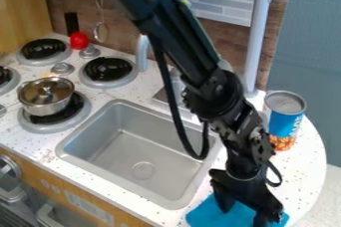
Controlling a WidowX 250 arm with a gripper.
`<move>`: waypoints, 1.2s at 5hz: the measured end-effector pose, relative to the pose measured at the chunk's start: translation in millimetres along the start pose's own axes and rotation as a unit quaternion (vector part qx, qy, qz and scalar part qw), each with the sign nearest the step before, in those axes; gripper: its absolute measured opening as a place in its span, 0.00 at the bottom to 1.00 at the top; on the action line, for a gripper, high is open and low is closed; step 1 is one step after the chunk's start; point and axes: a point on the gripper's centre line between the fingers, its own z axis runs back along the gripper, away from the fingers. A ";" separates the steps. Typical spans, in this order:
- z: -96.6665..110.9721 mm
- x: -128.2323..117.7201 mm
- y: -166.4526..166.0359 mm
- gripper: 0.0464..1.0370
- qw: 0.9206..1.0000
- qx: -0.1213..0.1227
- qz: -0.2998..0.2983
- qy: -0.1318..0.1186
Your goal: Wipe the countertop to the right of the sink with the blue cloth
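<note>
the blue cloth [208,215] is being borne by the counter [307,164] just beside the sink [143,144], as the lidded pot [45,97] is being supported by a burner [50,127]. the pincer [244,217] is being held wide open right over the cloth, with nothing being gripped, while the black arm [180,39] is being slanted down from the top edge.

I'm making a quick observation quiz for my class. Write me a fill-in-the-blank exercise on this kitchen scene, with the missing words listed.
The black two-finger end effector is at a flat cloth coloured ____.
The round lid is ____ the silver metal pot.
In the camera view, the blue cylindrical can stands to the ____ of the grey rectangular sink.

Missing words: blue; on; right.
</note>
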 end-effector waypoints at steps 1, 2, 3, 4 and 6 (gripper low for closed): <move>-6.9 6.6 0.0 0.96 1.000 0.006 0.009 0.011; -10.5 30.0 9.1 0.96 0.999 0.009 0.031 0.009; -9.5 45.1 24.0 0.96 0.998 0.012 0.053 0.008; -9.4 60.0 36.9 0.96 0.997 0.015 0.071 0.010; -9.3 90.4 51.7 0.96 0.995 0.020 0.095 -0.001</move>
